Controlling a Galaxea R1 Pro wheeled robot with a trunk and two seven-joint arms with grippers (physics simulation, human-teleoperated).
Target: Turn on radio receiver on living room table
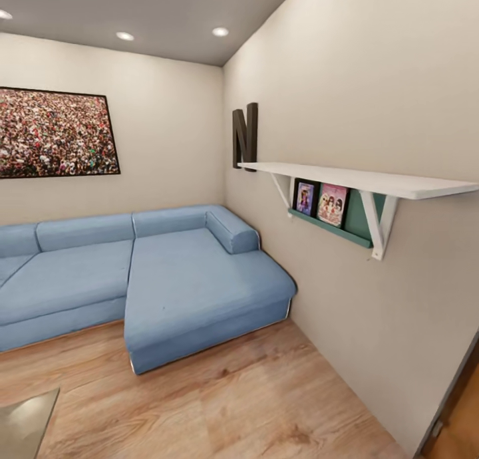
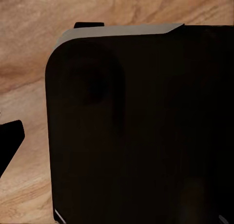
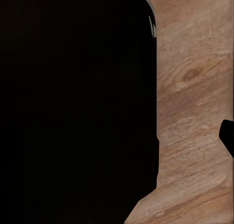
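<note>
I am looking into the living room, with its blue L-shaped sofa (image 1: pixel 166 273) and framed crowd picture (image 1: pixel 56 133). The radio receiver is out of view. A grey flat corner (image 1: pixel 23 422) at the lower left edge may be the table; too little of it shows to be sure. In the left wrist view a dark fingertip (image 2: pixel 9 139) pokes in at the edge over wood floor, beside a large black rounded body (image 2: pixel 141 131). The right wrist view has a dark fingertip (image 3: pixel 227 136) at its edge and a black mass (image 3: pixel 73 107). Neither gripper holds anything that I can see.
A white wall shelf (image 1: pixel 372 179) with a green ledge of framed photos (image 1: pixel 322 203) juts from the right wall. A dark letter N (image 1: pixel 245 136) hangs beside it. Light wood plank floor (image 1: pixel 233 399) stretches in front of the sofa.
</note>
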